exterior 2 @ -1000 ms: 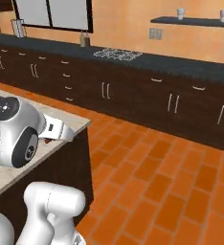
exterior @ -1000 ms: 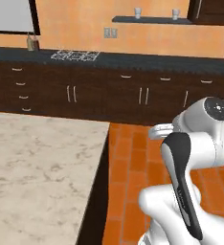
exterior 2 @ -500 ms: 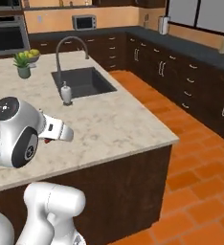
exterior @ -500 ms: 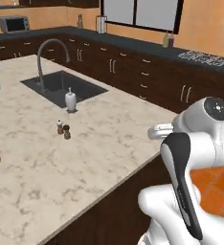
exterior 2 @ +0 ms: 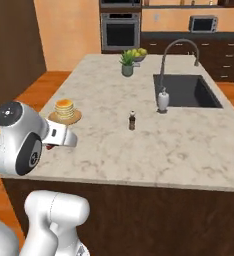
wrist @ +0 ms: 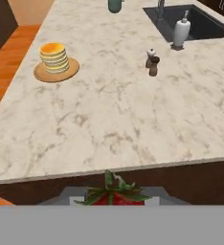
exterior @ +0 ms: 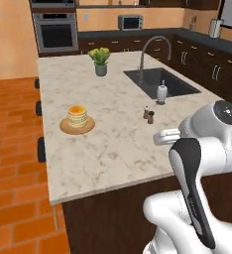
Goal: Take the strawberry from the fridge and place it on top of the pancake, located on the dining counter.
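Looking along the hand, the strawberry (wrist: 115, 195) is sitting at the bottom of the view, green leaves up, just short of the near edge of the dining counter (wrist: 114, 119). Far left on the marbled top, the pancake (wrist: 54, 56) is resting on its wooden plate (wrist: 56, 72). Two small shakers (wrist: 152, 62) are standing near a white soap dispenser (wrist: 181, 32) beside the sink (wrist: 195, 21).
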You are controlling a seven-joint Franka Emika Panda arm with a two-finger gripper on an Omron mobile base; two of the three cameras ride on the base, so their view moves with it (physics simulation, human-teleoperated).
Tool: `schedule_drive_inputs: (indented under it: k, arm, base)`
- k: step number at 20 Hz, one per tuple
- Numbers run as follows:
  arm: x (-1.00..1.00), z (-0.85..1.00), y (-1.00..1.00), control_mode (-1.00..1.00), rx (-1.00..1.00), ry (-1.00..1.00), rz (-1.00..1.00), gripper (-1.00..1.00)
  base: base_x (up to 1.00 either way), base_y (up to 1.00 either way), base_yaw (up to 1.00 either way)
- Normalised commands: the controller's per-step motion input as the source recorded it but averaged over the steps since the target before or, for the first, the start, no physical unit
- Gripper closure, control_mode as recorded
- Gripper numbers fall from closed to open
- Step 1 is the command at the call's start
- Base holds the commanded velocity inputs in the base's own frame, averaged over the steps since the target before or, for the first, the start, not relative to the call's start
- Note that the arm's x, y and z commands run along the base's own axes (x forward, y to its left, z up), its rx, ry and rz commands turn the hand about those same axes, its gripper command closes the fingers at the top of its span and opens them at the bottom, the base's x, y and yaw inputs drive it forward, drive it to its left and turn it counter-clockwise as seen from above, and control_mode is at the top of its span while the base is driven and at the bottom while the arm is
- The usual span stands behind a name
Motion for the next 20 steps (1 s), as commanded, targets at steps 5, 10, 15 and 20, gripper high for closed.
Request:
schedule_drive_inputs:
  k: [5,10,15,20]
  arm:
    - [0.0,0.0,0.0,1.0,0.0,0.0,0.0,1.0]
    - [0.0,0.0,0.0,1.0,0.0,0.0,0.0,1.0]
    - [0.0,0.0,0.0,1.0,0.0,0.0,0.0,1.0]
    - [0.0,0.0,0.0,1.0,0.0,0.0,0.0,1.0]
  base:
    - [-0.12,1.0,0.47]
    - [-0.06,1.0,0.36]
    - [0.0,1.0,0.13]
    - [-0.63,0.98,-0.1]
